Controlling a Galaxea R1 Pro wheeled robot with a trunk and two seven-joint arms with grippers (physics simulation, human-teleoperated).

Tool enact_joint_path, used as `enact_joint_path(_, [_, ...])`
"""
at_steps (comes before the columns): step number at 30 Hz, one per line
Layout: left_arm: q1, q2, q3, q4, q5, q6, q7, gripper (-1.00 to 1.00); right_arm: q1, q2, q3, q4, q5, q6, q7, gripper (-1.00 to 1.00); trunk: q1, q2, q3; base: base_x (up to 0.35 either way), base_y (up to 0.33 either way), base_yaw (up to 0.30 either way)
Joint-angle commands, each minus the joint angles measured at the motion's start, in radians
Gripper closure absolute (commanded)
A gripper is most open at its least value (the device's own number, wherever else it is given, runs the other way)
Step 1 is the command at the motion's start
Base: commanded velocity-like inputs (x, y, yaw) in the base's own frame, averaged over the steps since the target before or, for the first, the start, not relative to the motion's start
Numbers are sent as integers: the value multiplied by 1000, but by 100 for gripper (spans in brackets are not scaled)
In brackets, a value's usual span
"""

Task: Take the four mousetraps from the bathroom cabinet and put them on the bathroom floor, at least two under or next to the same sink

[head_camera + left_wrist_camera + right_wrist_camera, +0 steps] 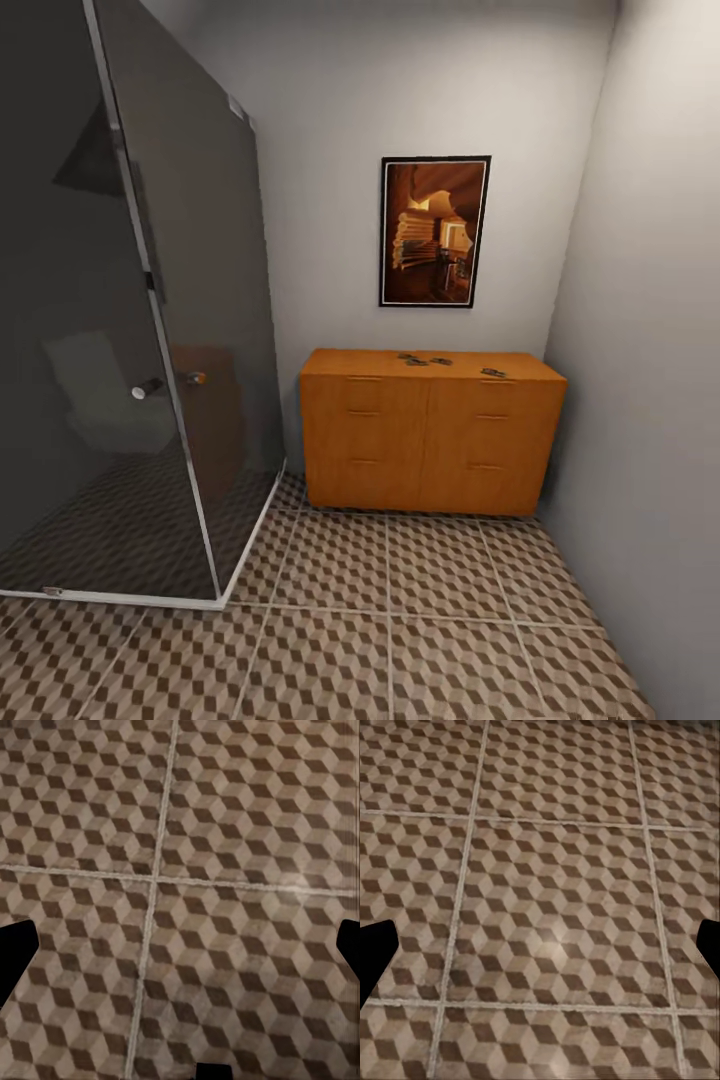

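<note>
I have the orange-brown cabinet (432, 430) at roughly 1 o'clock against the far wall, below a framed picture (434, 231). The mousetraps (424, 360) lie scattered on its flat top, one (493, 373) apart toward the right edge; none collected yet. Smoked-glass shower enclosure (130, 300) stands at 10 o'clock. Left gripper (180, 945) and right gripper (540, 945) both hang wide and empty over the cube-patterned bathroom floor (400, 620), presumably stowed low for driving.

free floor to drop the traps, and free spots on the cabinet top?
Open bathroom floor runs from the cabinet front toward the camera, bordered by the shower enclosure on the left and the wall on the right. On the cabinet top, the left end looks bare; the mousetraps crowd the middle and right.
</note>
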Motion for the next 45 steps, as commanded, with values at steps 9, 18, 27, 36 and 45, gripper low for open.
enact_joint_path(9, [1,0,0,-2,0,-1,2,-100,-1,0,1,1,1,-3,-4,-100,0,0,-1,120,-161,-239])
enact_joint_path(18, [1,0,0,-2,1,-1,2,-100,-1,0,1,1,1,-3,-4,-100,0,0,-1,195,-230,-18])
enact_joint_path(27, [1,0,0,-2,1,-1,2,-100,-1,1,1,1,2,-3,-5,-100,0,0,-1,230,-208,30])
enact_joint_path(36, [1,0,0,-2,1,-1,2,-100,-1,2,1,1,2,-3,-5,-100,0,0,-1,251,-140,160])
enact_joint_path(45, [1,0,0,-2,1,-1,2,-100,-1,2,1,1,2,-3,-5,-100,0,0,-1,254,-79,116])
